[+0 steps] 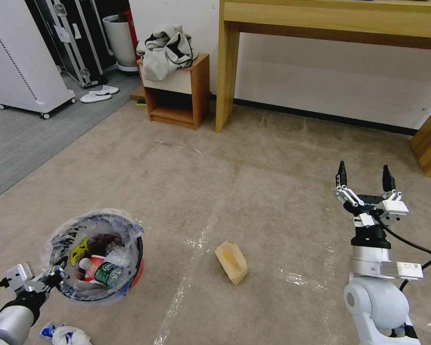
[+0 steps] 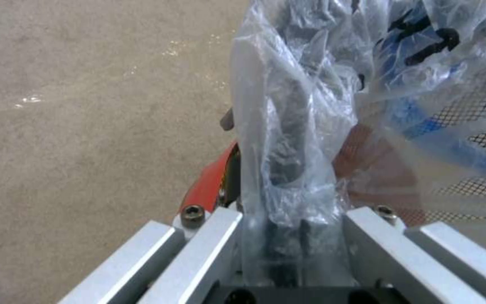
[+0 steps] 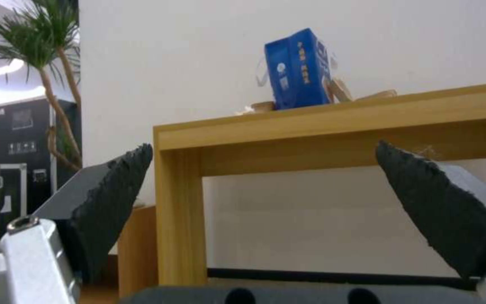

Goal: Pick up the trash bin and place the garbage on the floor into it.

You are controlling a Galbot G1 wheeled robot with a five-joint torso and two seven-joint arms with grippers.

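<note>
The red trash bin (image 1: pixel 103 261), lined with a clear printed bag, is at the lower left of the head view and holds a green-labelled bottle and other litter. My left gripper (image 1: pixel 57 278) is shut on its near rim. In the left wrist view the gripper (image 2: pixel 289 139) pinches the bag liner over the red rim (image 2: pixel 212 177). Garbage lies on the beige floor (image 1: pixel 273 167): a tan paper bag (image 1: pixel 231 261) right of the bin and a blue-white wrapper (image 1: pixel 64 334) by my left arm. My right gripper (image 1: pixel 364 179) is raised above the floor at the right, open and holding nothing (image 3: pixel 265 181).
A small wooden cabinet (image 1: pixel 177 91) with a bundle of cloth on top stands at the back. Beside it is the leg of a long wooden table (image 1: pixel 226 72), which carries a blue carton (image 3: pixel 298 69). A white wheeled unit (image 1: pixel 24 57) and slippers (image 1: pixel 98 93) are on the darker carpet at the left.
</note>
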